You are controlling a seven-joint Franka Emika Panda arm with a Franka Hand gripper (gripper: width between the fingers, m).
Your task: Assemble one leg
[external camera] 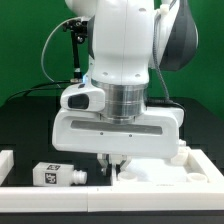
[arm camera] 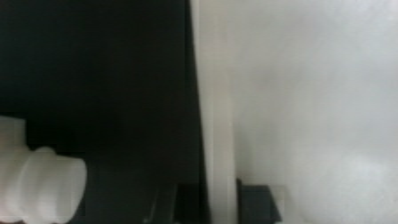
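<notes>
Leg (external camera: 55, 176) lies loose on the black counter (external camera: 25, 128), at eight o'clock from the jaws (nearly shut). White tray part (external camera: 160, 172) at four o'clock. Judged: leg unfitted, grasp and fitting remain.

Wrist view all blurred, leg (arm camera: 32, 185) cropped at its edge; tool (external camera: 112, 160) fingertips nearly together.
</notes>
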